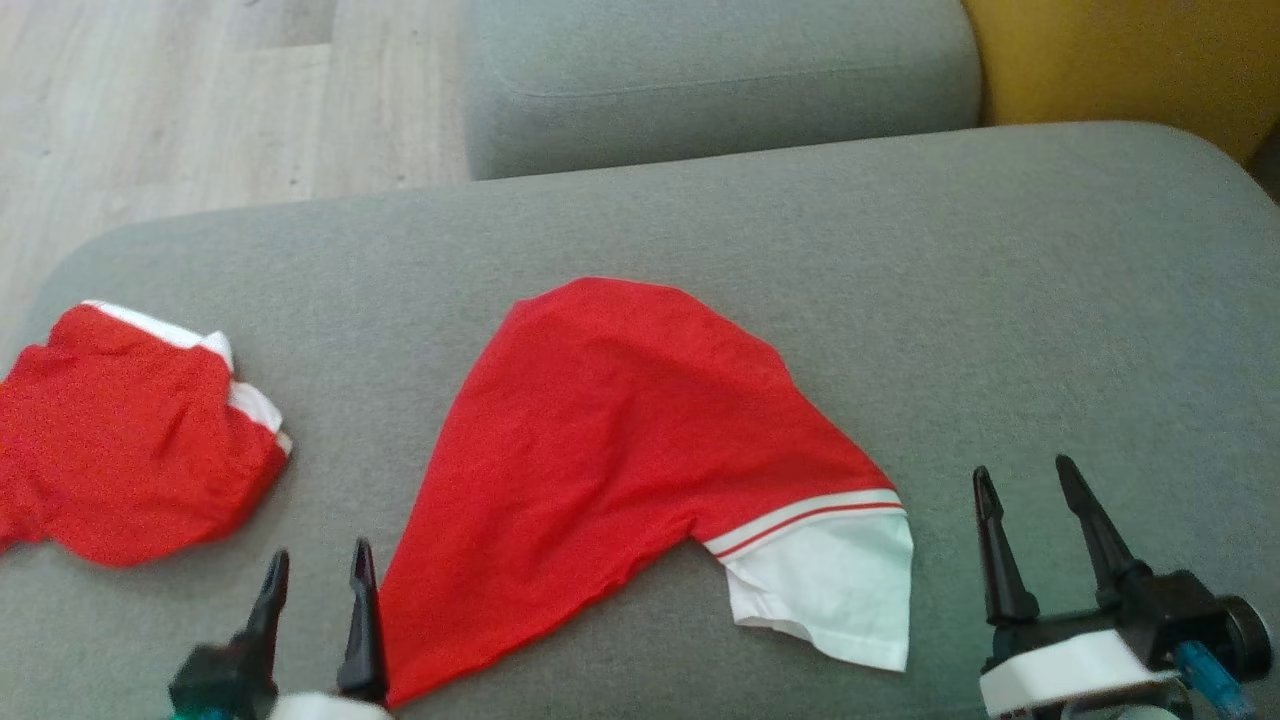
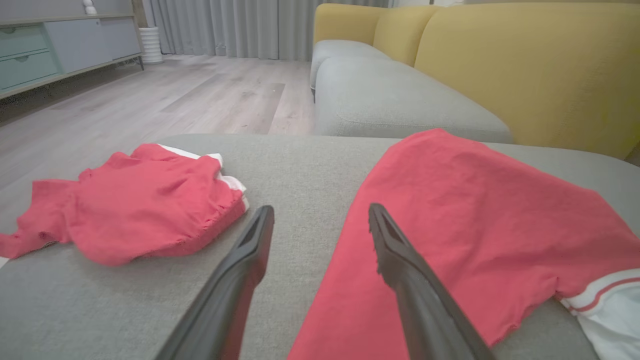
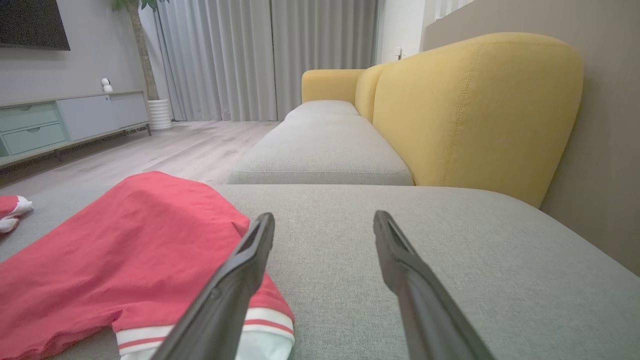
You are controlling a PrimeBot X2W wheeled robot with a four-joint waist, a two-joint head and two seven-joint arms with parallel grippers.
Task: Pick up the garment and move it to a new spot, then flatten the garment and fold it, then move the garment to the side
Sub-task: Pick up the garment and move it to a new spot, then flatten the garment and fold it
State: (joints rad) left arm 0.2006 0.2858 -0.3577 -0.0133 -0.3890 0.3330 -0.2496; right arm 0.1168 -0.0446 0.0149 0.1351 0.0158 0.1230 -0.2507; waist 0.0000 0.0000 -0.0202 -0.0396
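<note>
Both pincers are spread and hold nothing: the red garment (image 1: 610, 430) lies on the grey cushion (image 1: 1000, 300) between them, its near hem tip just right of the left gripper (image 1: 321, 552), its white sleeve (image 1: 830, 590) near the right gripper (image 1: 1023, 467), on its left side. Reads as the pickup step to me, so I'd lower each pincer onto the edge nearest it, close on a full bunch of cloth, and lift both together. I'd steer clear of the second red garment (image 1: 120, 440), crumpled off to the left gripper's left.
</note>
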